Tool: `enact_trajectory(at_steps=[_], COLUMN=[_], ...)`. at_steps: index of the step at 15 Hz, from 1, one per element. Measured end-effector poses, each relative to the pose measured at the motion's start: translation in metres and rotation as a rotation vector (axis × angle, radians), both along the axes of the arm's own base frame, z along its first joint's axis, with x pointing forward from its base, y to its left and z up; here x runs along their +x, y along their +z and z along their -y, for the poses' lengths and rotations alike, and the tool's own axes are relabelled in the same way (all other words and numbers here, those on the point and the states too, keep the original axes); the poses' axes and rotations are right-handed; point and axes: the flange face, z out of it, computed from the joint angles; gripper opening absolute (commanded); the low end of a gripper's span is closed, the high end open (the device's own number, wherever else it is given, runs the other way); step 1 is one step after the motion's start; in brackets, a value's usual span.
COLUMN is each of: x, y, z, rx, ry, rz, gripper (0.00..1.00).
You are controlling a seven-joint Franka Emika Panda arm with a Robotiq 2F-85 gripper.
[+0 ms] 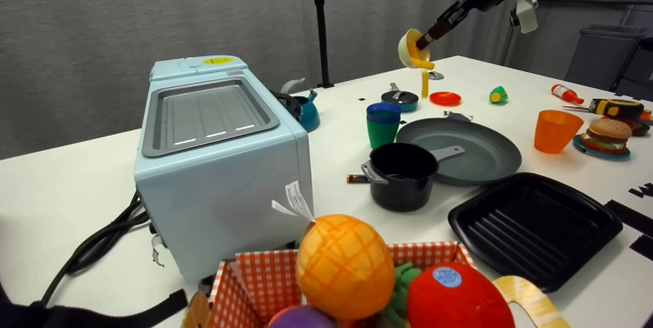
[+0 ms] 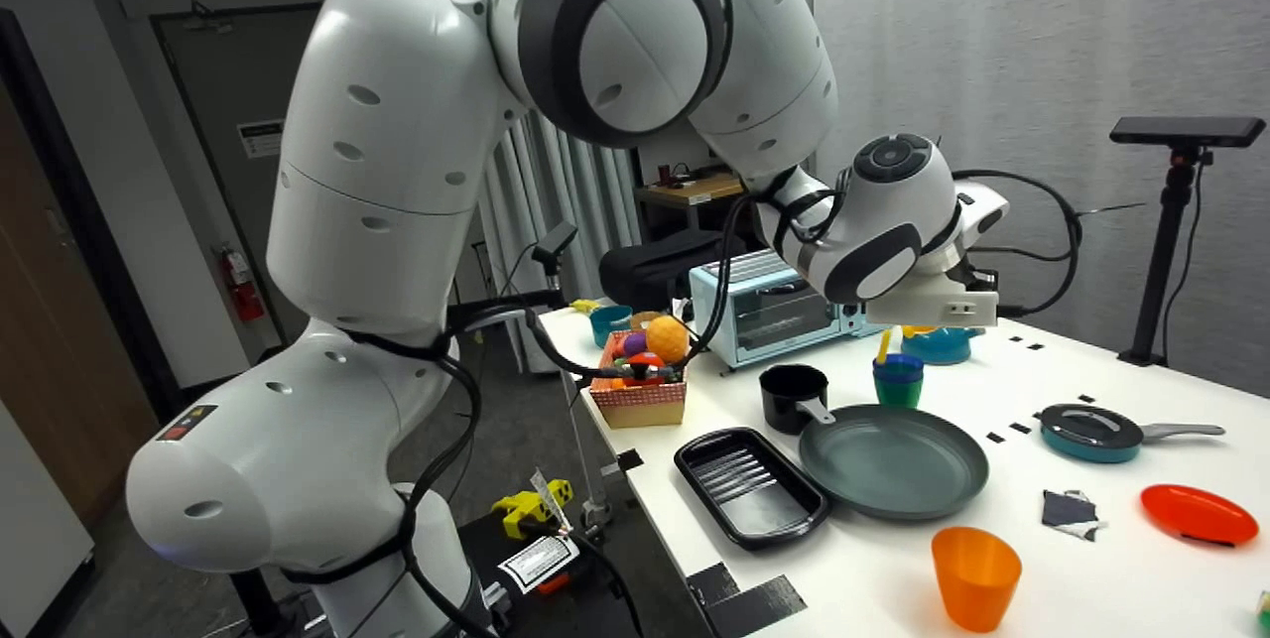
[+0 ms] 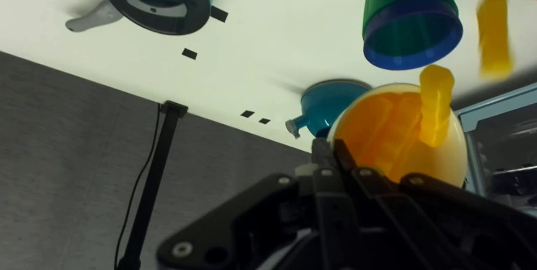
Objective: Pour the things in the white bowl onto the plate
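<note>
The black gripper grasps the rim of a tilted, round white bowl. Below the gripper, one yellow stick is airborne.

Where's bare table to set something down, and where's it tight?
Free: table between the orange cup and red dish, beside the grey scrap; also between that cup, the plate and the ridged tray. Tight: black pot, stacked cups and plate crowd together. I'd stay out from under the tilted white bowl; yellow pieces are coming out.
</note>
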Motion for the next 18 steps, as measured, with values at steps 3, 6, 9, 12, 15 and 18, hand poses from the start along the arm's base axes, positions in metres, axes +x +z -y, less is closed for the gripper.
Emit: enact_trajectory(at_steps=[3,6,9,12,15,18], x=[-0.010,-0.017,-0.021,-0.026,-0.029,-0.030], y=[0.010,0.014,0.016,0.012,0.008,0.008], z=[0.000,0.008,0.020,0.027,0.030,0.029], rx=[0.010,0.016,0.015,0.010,0.027,0.043], ry=[0.046,0.070,0.084,0.104,0.108,0.118], rz=[0.066,0.121,0.189,0.256,0.295,0.323], gripper=[0.01,0.01,0.01,0.01,0.01,0.01])
